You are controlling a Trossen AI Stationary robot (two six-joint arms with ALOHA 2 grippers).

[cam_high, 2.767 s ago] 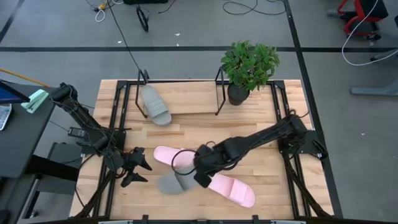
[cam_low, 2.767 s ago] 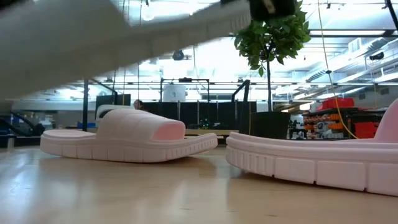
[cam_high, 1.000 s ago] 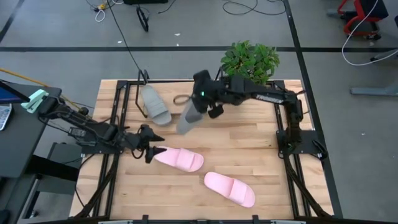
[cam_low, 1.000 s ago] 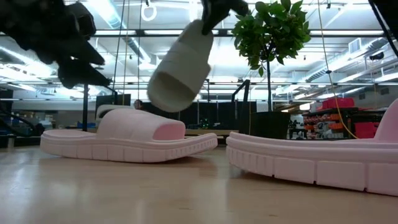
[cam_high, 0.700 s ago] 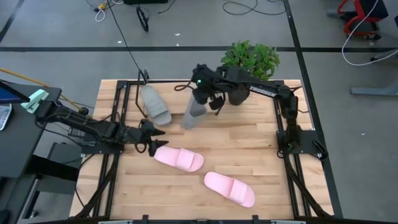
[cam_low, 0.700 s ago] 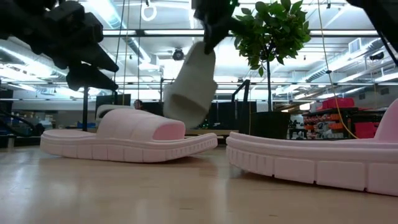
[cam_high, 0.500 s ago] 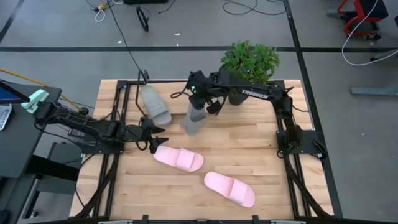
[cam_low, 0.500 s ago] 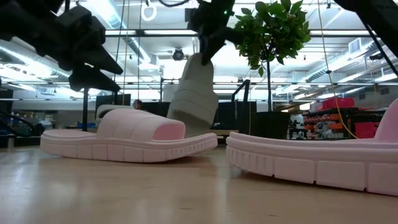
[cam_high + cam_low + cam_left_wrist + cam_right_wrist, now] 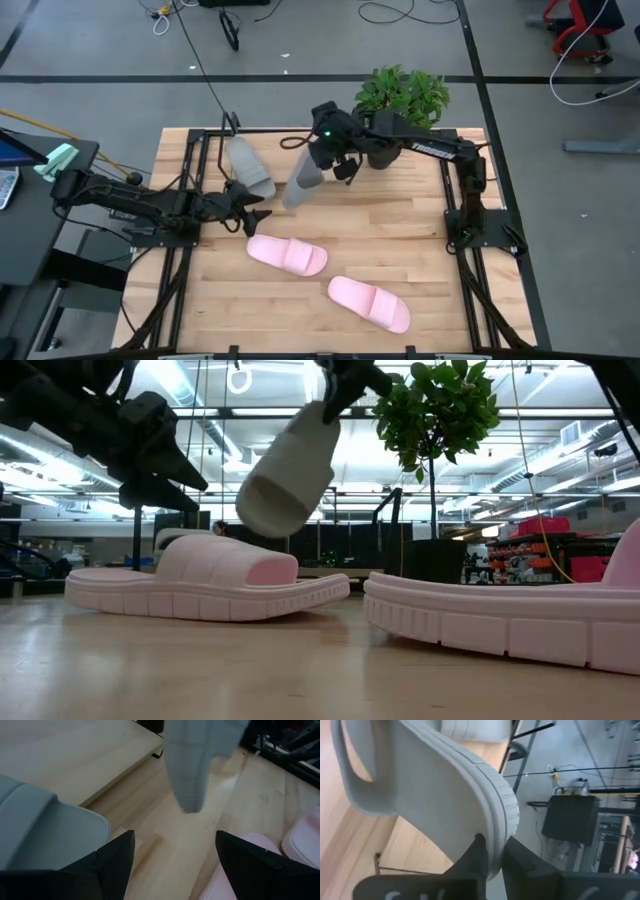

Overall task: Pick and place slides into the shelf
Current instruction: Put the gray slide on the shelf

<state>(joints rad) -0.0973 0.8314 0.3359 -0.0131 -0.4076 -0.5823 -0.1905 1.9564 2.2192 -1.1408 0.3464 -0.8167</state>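
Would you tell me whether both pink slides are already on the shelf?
No, both pink slides lie on the table, in front of the shelf.

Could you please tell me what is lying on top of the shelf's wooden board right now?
One grey slide lies at the left end of the shelf. The second grey slide hangs over it in the right tool, covering part of the board.

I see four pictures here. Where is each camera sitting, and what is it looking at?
High view: above, looking straight down on the wooden table; both arms show.
Low view: at tabletop height, looking level across two pale pink slides; arms enter from above.
Left wrist view: on the left arm, past its open dark fingers.
Right wrist view: on the right arm, its fingers pinching the soft grey ribbed slide.
All four share that hanging grey slide.
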